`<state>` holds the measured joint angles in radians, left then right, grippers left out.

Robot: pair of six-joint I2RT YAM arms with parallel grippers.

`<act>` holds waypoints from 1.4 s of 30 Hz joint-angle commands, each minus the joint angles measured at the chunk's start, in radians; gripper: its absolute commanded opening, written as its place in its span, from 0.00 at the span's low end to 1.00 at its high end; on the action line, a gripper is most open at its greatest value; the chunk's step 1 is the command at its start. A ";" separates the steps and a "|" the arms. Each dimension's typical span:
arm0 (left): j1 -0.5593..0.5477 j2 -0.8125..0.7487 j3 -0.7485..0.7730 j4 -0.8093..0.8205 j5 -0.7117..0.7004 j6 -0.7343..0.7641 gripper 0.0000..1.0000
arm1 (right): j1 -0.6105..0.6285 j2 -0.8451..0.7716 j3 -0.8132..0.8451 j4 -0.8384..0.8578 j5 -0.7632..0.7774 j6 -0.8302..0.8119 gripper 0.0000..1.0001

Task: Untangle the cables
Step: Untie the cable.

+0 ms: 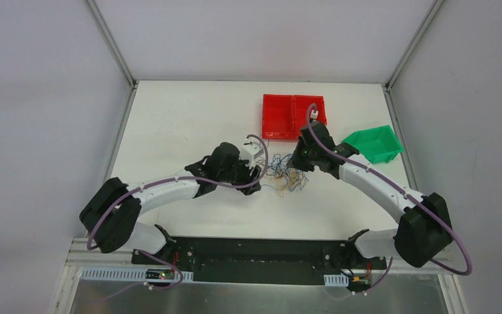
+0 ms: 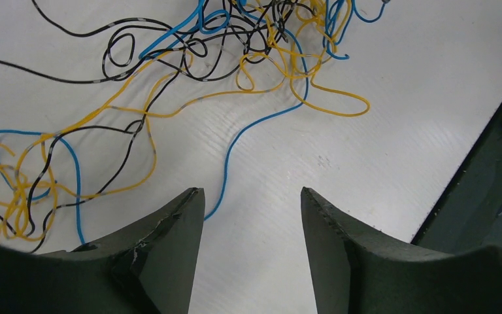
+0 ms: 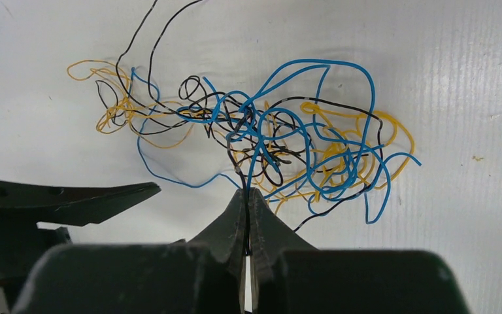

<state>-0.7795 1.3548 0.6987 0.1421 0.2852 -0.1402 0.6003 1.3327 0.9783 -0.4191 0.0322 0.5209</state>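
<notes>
Cables (image 1: 282,174), a loose tangle of yellow, blue and black strands, lie on the white table (image 1: 183,118) between the two arms. Right gripper (image 3: 247,196): fingers pressed together, pinching a few strands at the edge of the clump. Left gripper (image 2: 251,196): fingers apart over bare table, gripping nothing, a blue strand running just beside one finger.

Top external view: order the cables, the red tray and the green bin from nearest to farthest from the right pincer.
1. cables, gripped by the right pincer, table centre.
2. red tray, just behind it, toward the far edge.
3. green bin, farther off on the right.
</notes>
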 commanded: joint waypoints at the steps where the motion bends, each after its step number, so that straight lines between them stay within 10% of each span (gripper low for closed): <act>1: -0.017 0.096 0.088 0.050 0.032 0.081 0.56 | -0.012 -0.025 0.037 0.004 -0.022 0.017 0.00; 28: -0.101 0.348 0.180 0.168 0.035 0.287 0.58 | -0.067 -0.070 -0.018 0.050 -0.141 0.044 0.00; 35: -0.106 0.375 0.172 0.148 0.054 0.270 0.47 | -0.099 -0.068 -0.027 0.058 -0.174 0.053 0.00; 42: -0.112 0.336 0.162 0.101 0.032 0.246 0.03 | -0.150 -0.101 -0.056 0.055 -0.163 0.055 0.00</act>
<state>-0.8845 1.7294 0.8577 0.2520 0.3103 0.1154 0.4847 1.2922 0.9379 -0.3843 -0.1257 0.5655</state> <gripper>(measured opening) 0.073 0.008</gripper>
